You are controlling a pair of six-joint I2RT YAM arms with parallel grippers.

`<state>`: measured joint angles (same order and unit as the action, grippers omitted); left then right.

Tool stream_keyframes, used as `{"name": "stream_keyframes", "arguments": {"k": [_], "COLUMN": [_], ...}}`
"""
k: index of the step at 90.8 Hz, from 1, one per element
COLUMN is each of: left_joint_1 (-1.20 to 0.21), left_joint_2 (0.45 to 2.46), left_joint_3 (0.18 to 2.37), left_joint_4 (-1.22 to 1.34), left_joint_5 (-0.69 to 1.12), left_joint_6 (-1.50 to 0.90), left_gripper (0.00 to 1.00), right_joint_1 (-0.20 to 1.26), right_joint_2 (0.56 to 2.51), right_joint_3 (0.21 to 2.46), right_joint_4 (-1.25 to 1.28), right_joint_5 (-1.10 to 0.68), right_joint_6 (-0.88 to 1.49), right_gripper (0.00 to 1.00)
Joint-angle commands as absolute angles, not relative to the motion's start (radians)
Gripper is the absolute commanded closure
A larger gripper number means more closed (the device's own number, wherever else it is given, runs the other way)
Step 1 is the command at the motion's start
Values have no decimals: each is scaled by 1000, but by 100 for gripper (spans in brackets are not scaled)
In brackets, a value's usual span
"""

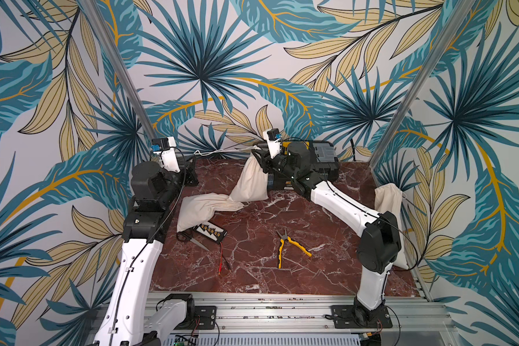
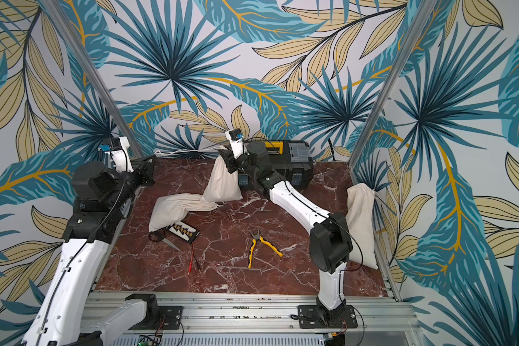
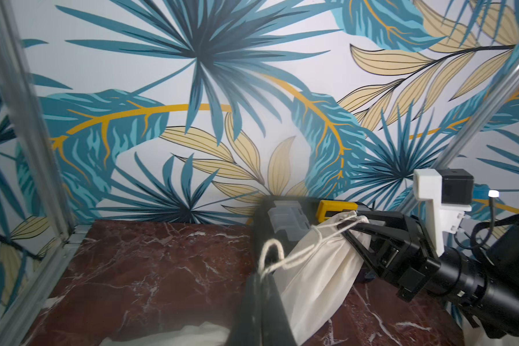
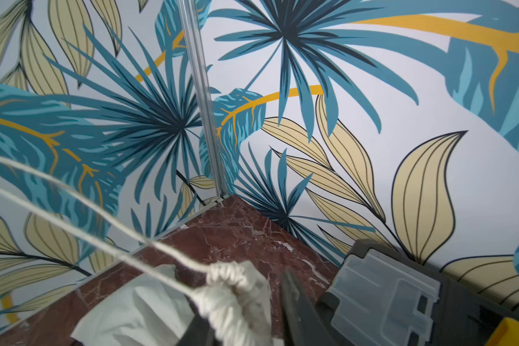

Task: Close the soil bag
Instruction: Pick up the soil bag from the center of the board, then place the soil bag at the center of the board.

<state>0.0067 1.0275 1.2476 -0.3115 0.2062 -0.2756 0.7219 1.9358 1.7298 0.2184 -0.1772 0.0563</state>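
The soil bag (image 1: 250,179) (image 2: 222,182) is a cream cloth sack standing at the back of the table, leaning on a toolbox. Its neck (image 4: 237,287) is gathered tight. My right gripper (image 1: 256,155) (image 2: 224,155) (image 3: 360,221) (image 4: 246,299) straddles that neck with its jaws apart, and a gap shows beside one finger (image 4: 297,299). The white drawstring (image 1: 222,151) (image 2: 189,151) (image 3: 300,254) (image 4: 87,203) runs taut from the neck leftward. My left gripper (image 1: 194,158) (image 2: 152,157) (image 3: 262,277) is shut on the string, whose loop sticks out past the fingertips.
A black and yellow toolbox (image 1: 321,158) stands behind the bag. Another cream sack (image 1: 204,209) lies at the left and one more (image 1: 390,203) leans on the right wall. Scissors (image 1: 192,238), a black connector board (image 1: 210,232), red wires (image 1: 222,257) and yellow pliers (image 1: 288,242) lie nearer the front.
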Motion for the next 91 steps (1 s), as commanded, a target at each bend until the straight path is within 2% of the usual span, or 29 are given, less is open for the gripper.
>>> {"name": "stream_keyframes", "arguments": {"k": [1, 16, 23, 35, 48, 59, 65, 70, 79, 91], "left_joint_1": [32, 50, 85, 170, 269, 284, 281, 263, 188, 96], "left_joint_2": [1041, 1170, 1263, 1360, 1372, 1329, 1291, 1247, 1159, 1069], "left_joint_3": [1149, 928, 895, 851, 766, 743, 739, 734, 714, 750], "left_joint_4": [-305, -132, -100, -55, 29, 41, 49, 58, 96, 48], "left_joint_5": [8, -96, -154, -145, -176, -252, -216, -186, -212, -182], "left_joint_6": [-236, -307, -340, -433, -520, -487, -443, -412, -320, -218], "left_gripper": [100, 100, 100, 100, 100, 81, 70, 55, 28, 11], "right_joint_1": [681, 649, 625, 564, 420, 290, 232, 186, 87, -21], "right_joint_2": [1951, 1783, 1656, 1453, 1292, 1236, 1246, 1251, 1261, 1338], "right_joint_3": [1723, 1471, 1339, 1181, 1061, 957, 950, 941, 900, 896], "right_joint_4": [112, -15, -71, -202, -257, -162, -174, -172, -114, -86], "right_joint_5": [-67, -71, -26, 82, 364, 633, 718, 779, 767, 717], "right_joint_6": [42, -17, -47, -104, -76, -94, -75, -48, -16, 13], "right_gripper": [44, 11, 2, 1, 1, 1, 1, 1, 1, 1]}}
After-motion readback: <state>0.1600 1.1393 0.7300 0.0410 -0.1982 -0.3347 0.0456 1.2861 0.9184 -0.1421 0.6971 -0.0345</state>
